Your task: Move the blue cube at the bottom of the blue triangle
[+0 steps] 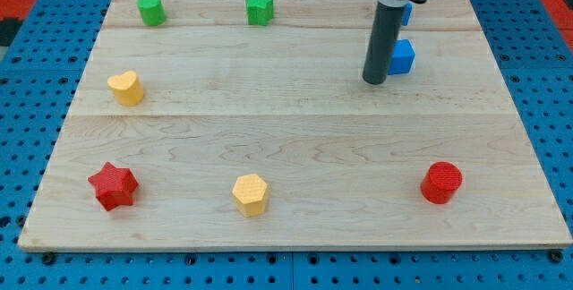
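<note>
**Camera view: tip beside blue cube, upper right of board**

Camera view shows the wooden board (295, 138) on a blue pegboard. My tip (374, 81) rests on the board in the upper right of the frame, just to the view's left of the blue cube (403, 57), touching it or very nearly; contact cannot be confirmed. No fingers on this rig: the rod ends bare, nothing grasped or clenched. The blue triangle (406, 14) sits above the cube, toward the view's top, mostly hidden behind the rod's housing; its shape is hard to make out.

Judgement: the cube already lies roughly below the triangle, so little travel remains, perhaps only a small alignment nudge.

Handling, judged: small, rigid, light block; slides readily on smooth wood and may spin if pushed off-centre. Press on the middle of a flat face, not a corner.

Elsewhere: green cylinder (150, 9), green star (260, 8), yellow heart (126, 87), red star (113, 185), yellow hexagon (251, 193), red cylinder (441, 183).
</note>
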Available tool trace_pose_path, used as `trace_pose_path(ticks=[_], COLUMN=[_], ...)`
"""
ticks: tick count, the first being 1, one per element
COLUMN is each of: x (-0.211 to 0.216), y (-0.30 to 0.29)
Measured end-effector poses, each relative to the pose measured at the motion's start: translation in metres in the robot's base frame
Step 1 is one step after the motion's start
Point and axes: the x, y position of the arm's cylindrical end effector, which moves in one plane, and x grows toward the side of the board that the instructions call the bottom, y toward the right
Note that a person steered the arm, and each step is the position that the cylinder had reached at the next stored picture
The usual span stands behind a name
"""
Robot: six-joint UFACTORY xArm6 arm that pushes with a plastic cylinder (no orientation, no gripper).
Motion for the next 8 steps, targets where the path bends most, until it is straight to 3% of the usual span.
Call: trace_pose_path(ticks=[1, 3, 5, 7, 8], x=[-0.005, -0.007, -0.043, 0.023, 0.007], y=[0.029, 0.025, 0.028, 0.021, 0.050])
